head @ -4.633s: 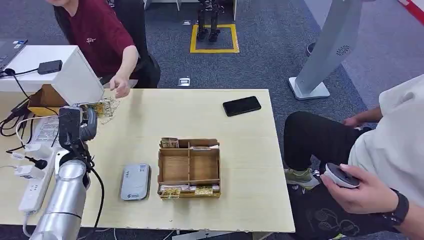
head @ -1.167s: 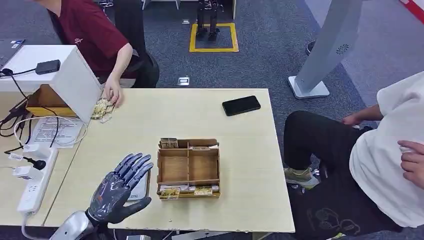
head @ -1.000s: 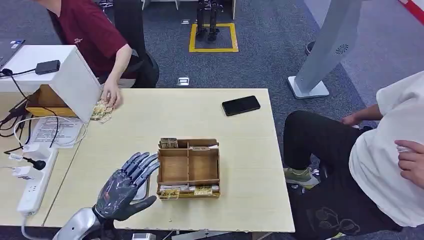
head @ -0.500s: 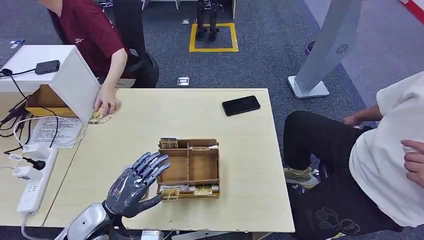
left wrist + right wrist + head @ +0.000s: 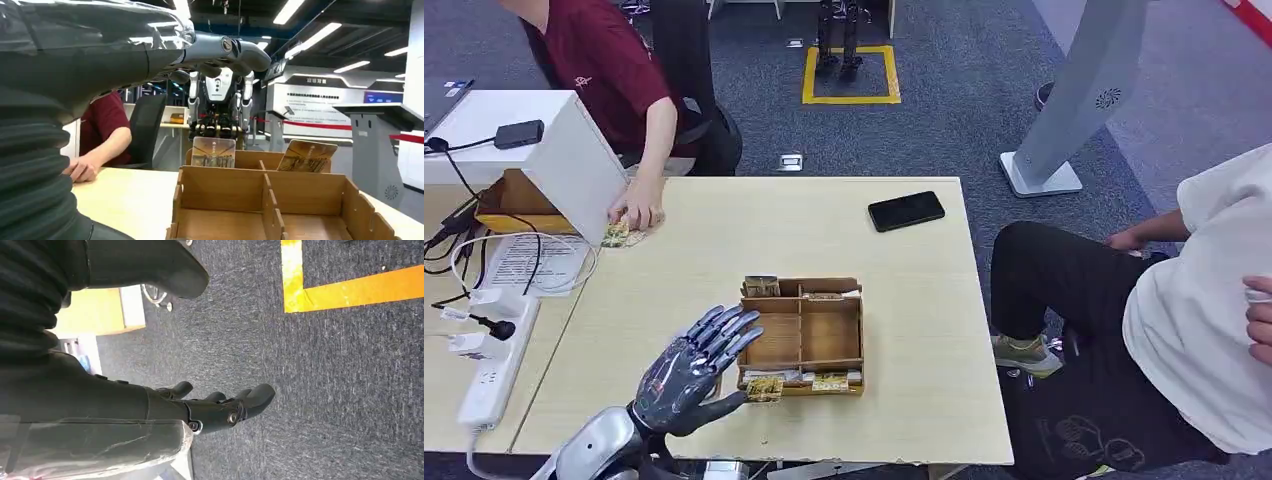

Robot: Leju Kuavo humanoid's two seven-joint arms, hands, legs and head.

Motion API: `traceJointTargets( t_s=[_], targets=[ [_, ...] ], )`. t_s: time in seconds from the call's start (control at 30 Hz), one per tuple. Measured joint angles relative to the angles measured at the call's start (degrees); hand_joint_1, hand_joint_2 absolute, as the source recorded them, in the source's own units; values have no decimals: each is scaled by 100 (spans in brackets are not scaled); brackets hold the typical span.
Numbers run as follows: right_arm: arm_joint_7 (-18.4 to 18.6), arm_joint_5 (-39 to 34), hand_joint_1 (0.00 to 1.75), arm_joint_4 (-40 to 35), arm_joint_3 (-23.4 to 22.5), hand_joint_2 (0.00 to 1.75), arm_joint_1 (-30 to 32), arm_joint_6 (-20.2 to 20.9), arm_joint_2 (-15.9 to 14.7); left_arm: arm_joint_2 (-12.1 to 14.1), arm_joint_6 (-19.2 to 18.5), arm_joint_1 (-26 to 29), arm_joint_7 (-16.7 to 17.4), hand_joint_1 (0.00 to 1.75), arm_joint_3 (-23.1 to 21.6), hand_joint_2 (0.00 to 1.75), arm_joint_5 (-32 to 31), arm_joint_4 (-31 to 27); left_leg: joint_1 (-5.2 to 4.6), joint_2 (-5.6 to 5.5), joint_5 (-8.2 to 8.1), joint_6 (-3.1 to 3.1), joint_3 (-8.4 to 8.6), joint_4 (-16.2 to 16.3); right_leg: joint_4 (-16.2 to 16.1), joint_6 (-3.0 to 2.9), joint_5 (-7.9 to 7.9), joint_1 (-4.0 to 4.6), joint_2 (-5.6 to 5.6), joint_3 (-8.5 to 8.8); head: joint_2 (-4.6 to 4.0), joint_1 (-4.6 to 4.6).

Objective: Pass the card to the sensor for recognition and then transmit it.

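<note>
**Left hand spread beside the card box, next card not yet taken**

The left hand (image 5: 692, 372) is seen in the head view with its fingers apart and nothing held, hovering just beside the near left corner of the wooden card box (image 5: 803, 336); its fingertips reach over the box's left wall. The grey sensor (image 5: 711, 388) is almost wholly hidden beneath the hand, so that only a sliver of it can be made out. Cards (image 5: 764, 388) are stood along the near edge of the box, and more cards (image 5: 762, 286) are propped at its far edge; in the left wrist view two upright cards (image 5: 213, 152) are seen beyond the empty middle compartments. The right hand (image 5: 220, 407) is hung over the carpet in its own wrist view, fingers open and extended and nothing gripped.

By these signs the task is judged to be under way: a card has already been handed on; the next card is still to be picked from the box, held to the sensor and then passed across. A person's hand (image 5: 637, 212) is rested on a small pile of cards (image 5: 615, 236) at the far left of the table (image 5: 904, 290); a black phone (image 5: 907, 211) lies well apart near the far right edge.
</note>
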Motion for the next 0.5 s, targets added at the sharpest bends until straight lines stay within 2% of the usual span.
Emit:
traceJointTargets(
  t_s=[0.33, 0.5],
  targets=[
    [-13, 0, 0, 0, 0, 175, 0, 0, 0, 105, 33, 1, -59, 0, 2, 175, 396, -72, 0, -1, 0, 0, 0, 0, 0, 0, 0, 0, -1, 2, 0, 0],
    [-37, 0, 0, 0, 0, 175, -1, -2, 0, 129, 186, 24, -127, 0, 35, 175, 444, -149, 0, 0, 0, 0, -1, 0, 0, 0, 0, 0, -1, 2, 0, 0]
  ],
)
